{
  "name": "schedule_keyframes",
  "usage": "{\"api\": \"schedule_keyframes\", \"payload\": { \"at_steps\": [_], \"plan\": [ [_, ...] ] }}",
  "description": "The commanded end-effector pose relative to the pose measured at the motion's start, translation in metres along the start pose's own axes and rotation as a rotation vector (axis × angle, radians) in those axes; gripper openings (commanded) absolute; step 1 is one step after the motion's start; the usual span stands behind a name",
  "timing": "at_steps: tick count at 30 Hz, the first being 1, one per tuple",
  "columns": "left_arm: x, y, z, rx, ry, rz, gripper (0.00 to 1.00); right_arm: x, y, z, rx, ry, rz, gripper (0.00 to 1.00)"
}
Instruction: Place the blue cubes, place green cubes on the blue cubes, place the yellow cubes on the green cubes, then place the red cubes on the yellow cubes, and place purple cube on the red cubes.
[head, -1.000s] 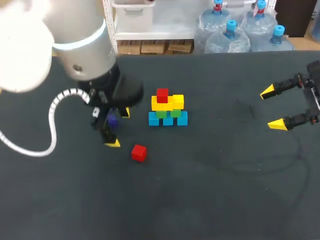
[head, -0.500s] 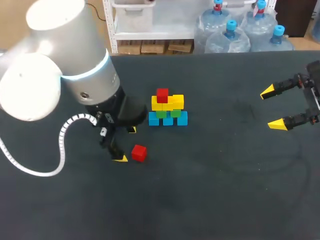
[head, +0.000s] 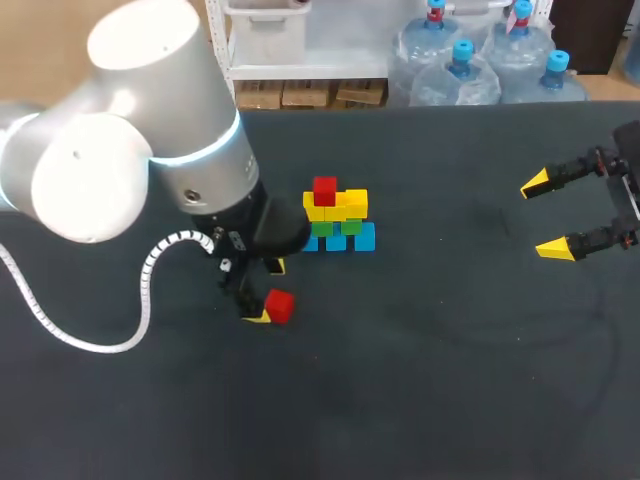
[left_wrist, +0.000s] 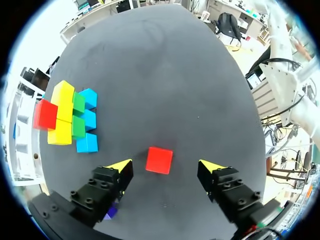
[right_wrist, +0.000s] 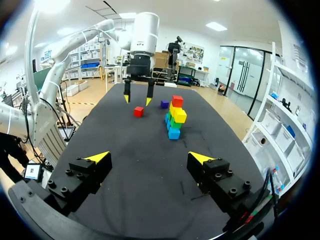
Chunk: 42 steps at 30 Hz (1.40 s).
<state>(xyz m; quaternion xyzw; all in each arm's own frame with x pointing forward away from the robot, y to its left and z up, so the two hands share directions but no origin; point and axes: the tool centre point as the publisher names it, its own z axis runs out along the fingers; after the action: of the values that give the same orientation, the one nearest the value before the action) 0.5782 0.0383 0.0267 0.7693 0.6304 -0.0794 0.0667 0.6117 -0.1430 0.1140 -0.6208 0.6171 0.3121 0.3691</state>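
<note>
my left claw (head: 266, 291) wide, straddling loose red cube (left_wrist: 159, 160); judged light, rigid, slick; grip opposite flat faces.

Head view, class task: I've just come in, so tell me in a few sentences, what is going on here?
The left end effector hangs open over a loose red cube, a finger to each side, not gripping it. Nearby stands the stack: blue cubes, then green cubes, yellow cubes and a top red cube. The purple cube lies apart on the table. The right end effector is open and empty, off to the side.
</note>
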Motion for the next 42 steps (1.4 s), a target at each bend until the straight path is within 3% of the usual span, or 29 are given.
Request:
{"api": "schedule_keyframes", "payload": {
  "at_steps": [1,16,21,27,40,42],
  "plan": [
    [0.003,-0.001,0.004,0.001,-0.007,0.003,0.75,0.0,0.0,0.001,0.0,-0.001,-0.001,1.0],
    [0.017,0.001,0.017,-0.027,-0.055,-0.017,0.73,0.0,0.0,0.001,0.0,-0.001,-0.001,1.0],
    [0.02,0.002,0.02,-0.028,-0.061,-0.022,0.65,0.0,0.0,0.001,0.0,-0.001,-0.001,1.0],
    [0.018,0.005,0.02,-0.036,-0.075,-0.02,0.57,0.0,0.0,0.001,0.0,-0.001,-0.001,1.0],
    [0.011,0.007,0.022,-0.037,-0.089,-0.006,0.56,0.0,0.0,0.001,0.0,-0.001,-0.001,1.0],
    [0.011,0.007,0.022,-0.037,-0.089,-0.005,0.36,0.0,0.0,0.001,0.0,-0.001,-0.001,1.0]
  ]
}}
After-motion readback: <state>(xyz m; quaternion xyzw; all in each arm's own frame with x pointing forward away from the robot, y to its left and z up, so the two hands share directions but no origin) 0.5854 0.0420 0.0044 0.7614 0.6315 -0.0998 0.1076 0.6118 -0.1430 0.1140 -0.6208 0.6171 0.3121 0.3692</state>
